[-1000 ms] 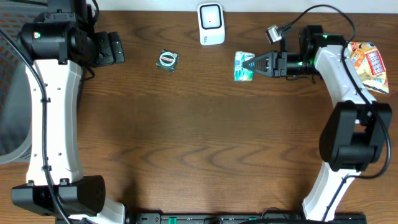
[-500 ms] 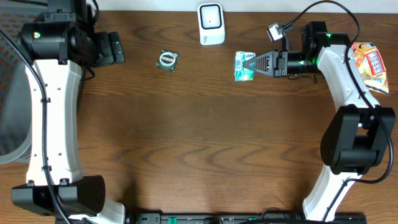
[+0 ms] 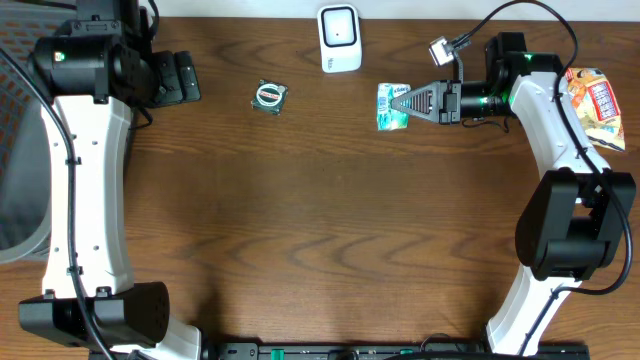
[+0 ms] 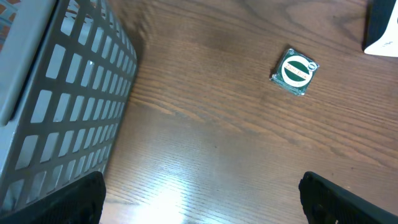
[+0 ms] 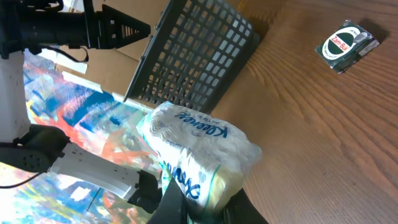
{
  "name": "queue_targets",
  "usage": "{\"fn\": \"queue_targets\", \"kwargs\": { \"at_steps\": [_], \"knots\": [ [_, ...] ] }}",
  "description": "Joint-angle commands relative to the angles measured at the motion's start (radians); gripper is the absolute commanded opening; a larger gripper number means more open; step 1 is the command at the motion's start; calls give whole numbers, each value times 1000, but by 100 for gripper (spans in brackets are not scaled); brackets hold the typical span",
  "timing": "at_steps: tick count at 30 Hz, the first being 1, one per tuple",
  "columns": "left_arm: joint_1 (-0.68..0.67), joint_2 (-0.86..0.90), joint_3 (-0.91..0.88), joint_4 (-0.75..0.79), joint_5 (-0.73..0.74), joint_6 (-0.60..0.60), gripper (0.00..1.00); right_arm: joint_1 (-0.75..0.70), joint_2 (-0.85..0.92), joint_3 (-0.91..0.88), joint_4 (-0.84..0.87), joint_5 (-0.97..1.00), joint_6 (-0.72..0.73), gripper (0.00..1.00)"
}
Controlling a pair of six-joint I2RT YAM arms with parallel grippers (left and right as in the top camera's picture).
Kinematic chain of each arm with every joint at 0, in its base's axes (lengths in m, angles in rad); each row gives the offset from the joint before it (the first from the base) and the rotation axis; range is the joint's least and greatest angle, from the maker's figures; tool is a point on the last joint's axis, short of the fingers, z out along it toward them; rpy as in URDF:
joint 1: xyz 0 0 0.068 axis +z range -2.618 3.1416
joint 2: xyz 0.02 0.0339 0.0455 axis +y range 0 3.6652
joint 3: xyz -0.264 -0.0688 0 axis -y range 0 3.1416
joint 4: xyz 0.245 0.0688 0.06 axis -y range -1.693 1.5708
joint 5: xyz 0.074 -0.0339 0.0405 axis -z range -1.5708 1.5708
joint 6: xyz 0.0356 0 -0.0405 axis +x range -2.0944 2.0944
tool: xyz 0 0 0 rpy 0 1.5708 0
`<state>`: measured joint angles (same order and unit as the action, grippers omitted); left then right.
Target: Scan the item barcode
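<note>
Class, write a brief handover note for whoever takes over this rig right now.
Left tool: open, empty, near the grey mesh basket.
Right tool: shut on the white-and-green plastic tissue pack.
White boxy barcode scanner: the pack is off to its side, not in front of it.
Done: pack grasped.
Left: bring its barcode before the scanner.

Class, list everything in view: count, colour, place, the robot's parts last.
White boxy barcode scanner: one, white, far edge, centre.
Small square dark-green packet with round label: one, dark green, left of scanner.
Soft plastic tissue pack: one, white and blue-green, held right of scanner.
Crinkly snack bag: one, orange-red, table's right edge.
Plastic mesh basket: one, grey, at table's left edge.
Wooden table: one, brown, centre.
Left gripper: one, black, open, far left.
Right gripper: one, black, shut on tissue pack.
</note>
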<state>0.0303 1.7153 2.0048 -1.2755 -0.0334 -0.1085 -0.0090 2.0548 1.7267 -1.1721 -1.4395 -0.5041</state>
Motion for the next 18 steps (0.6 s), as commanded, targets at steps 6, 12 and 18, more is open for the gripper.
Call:
{"fn": "queue_targets", "kwargs": {
  "at_steps": [6,12,18],
  "knots": [
    [4,4,-5,0,-16,-9,98,20,-13,14,10,-6,-17,1],
    [4,4,-5,0,-16,-9,98,25,-13,14,11,-2,-17,1],
    [4,4,-5,0,-16,-9,97,25,-13,14,13,1,-5,1]
  ]
}}
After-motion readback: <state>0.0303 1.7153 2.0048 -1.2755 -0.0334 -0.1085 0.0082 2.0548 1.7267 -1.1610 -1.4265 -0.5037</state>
